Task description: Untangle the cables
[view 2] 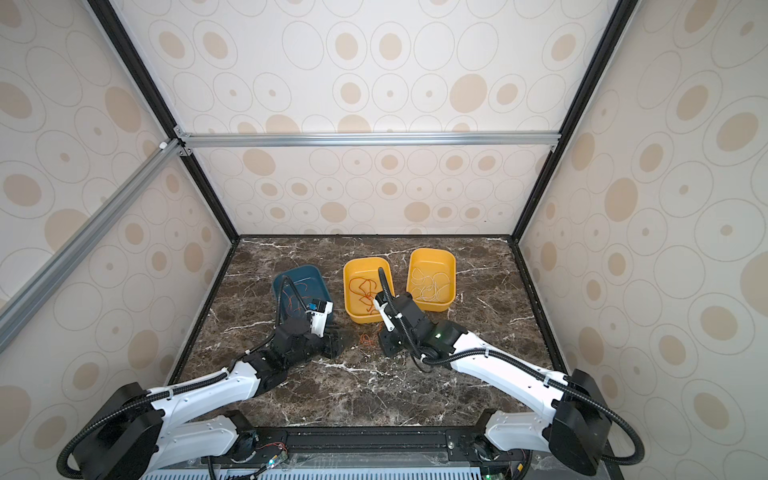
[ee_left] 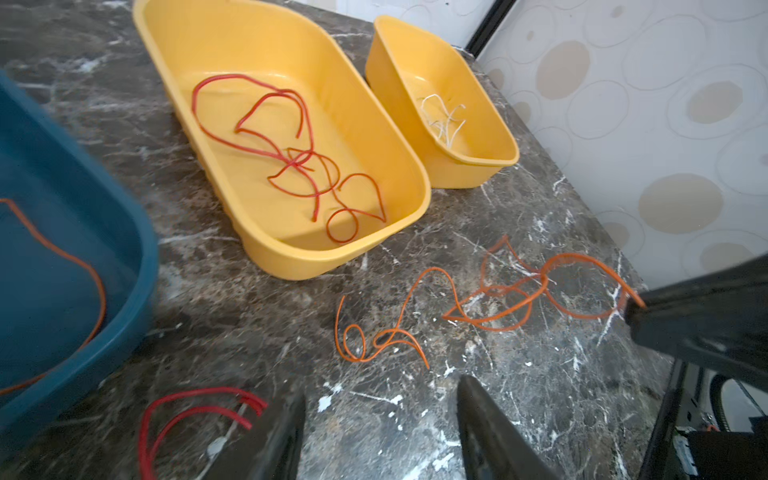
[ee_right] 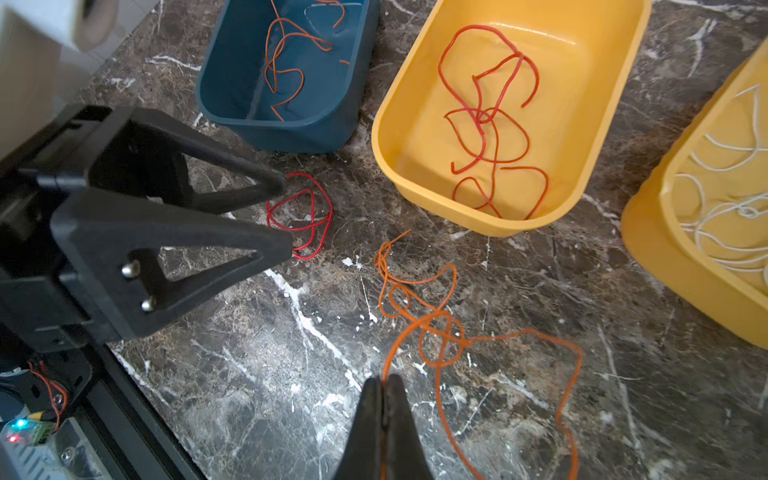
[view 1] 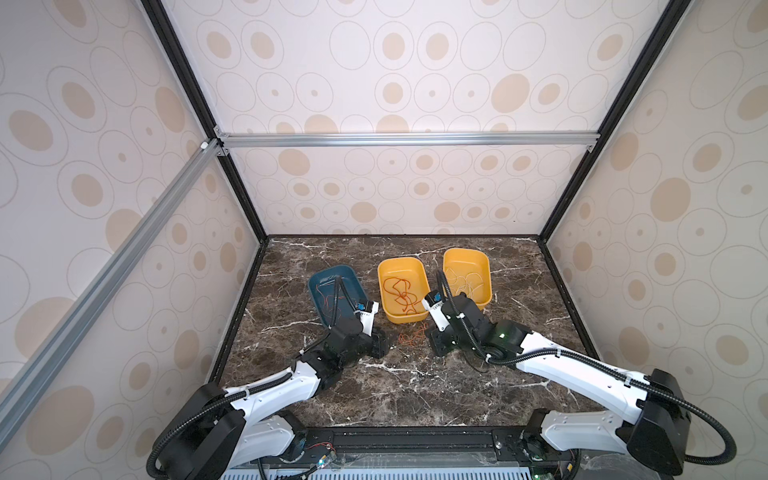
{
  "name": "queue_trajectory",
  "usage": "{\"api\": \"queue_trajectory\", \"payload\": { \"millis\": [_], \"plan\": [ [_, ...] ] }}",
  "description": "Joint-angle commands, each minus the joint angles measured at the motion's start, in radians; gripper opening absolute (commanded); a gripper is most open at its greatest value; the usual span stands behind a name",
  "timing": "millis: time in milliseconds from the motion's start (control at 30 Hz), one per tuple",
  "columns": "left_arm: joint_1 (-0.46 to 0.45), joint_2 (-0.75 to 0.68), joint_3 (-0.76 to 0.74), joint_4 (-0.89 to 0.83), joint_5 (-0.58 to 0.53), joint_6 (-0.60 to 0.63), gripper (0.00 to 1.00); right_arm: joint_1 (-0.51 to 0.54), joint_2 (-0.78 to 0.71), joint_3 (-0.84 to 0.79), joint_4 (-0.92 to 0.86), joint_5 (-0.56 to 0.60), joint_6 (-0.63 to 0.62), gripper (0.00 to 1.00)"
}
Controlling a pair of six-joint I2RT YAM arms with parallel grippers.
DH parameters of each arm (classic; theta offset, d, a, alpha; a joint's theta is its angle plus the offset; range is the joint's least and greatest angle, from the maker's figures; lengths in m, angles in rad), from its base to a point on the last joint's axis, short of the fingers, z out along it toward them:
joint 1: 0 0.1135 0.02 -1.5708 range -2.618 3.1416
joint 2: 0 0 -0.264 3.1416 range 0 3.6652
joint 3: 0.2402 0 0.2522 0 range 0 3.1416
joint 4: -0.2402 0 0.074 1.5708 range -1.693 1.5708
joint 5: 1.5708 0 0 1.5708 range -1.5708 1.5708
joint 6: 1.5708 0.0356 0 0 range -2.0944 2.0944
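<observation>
3 plastic trays point(view 1: 401, 261) loaded. Remaining: orange cable tangle point(ee_right: 440, 336), pinched in closed right hand point(ee_right: 384, 380); red cable loop point(ee_right: 301, 226) at 9 o'clock; left hand point(ee_right: 287, 216) open, empty.

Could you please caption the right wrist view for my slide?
Right gripper shut on the orange cable; left gripper open beside the red cable.

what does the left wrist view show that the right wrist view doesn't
Only left wrist: the whole white-cable tray, uncropped. Only right wrist: most of the blue tray with its orange tangle. Both: the red cables in the middle yellow tray, the red loop beside the left gripper, and the loose orange cable pinched in the shut jaws of the right gripper.
</observation>
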Motion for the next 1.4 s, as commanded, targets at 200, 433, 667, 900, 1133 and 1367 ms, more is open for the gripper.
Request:
{"api": "queue_trajectory", "payload": {
  "millis": [200, 433, 667, 900, 1133, 1367],
  "plan": [
    [-0.064, 0.104, 0.080, 0.257, 0.177, 0.189, 0.61, -0.101, -0.096, -0.043, -0.014, -0.216, -0.009, 0.00],
    [-0.110, 0.221, 0.150, 0.277, 0.219, 0.227, 0.57, -0.131, -0.103, -0.057, 0.009, -0.280, 0.029, 0.00],
    [-0.137, 0.299, 0.189, 0.290, 0.254, 0.238, 0.50, -0.169, -0.102, -0.061, 0.024, -0.319, 0.054, 0.00],
    [-0.148, 0.350, 0.224, 0.224, 0.233, 0.253, 0.32, -0.199, -0.104, -0.056, 0.026, -0.346, 0.067, 0.00],
    [-0.149, 0.350, 0.240, 0.186, 0.186, 0.259, 0.01, -0.217, -0.113, -0.061, 0.010, -0.326, 0.070, 0.00],
    [-0.149, 0.305, 0.198, 0.240, 0.195, 0.255, 0.00, -0.261, -0.108, -0.086, 0.012, -0.302, 0.090, 0.00]
  ]
}}
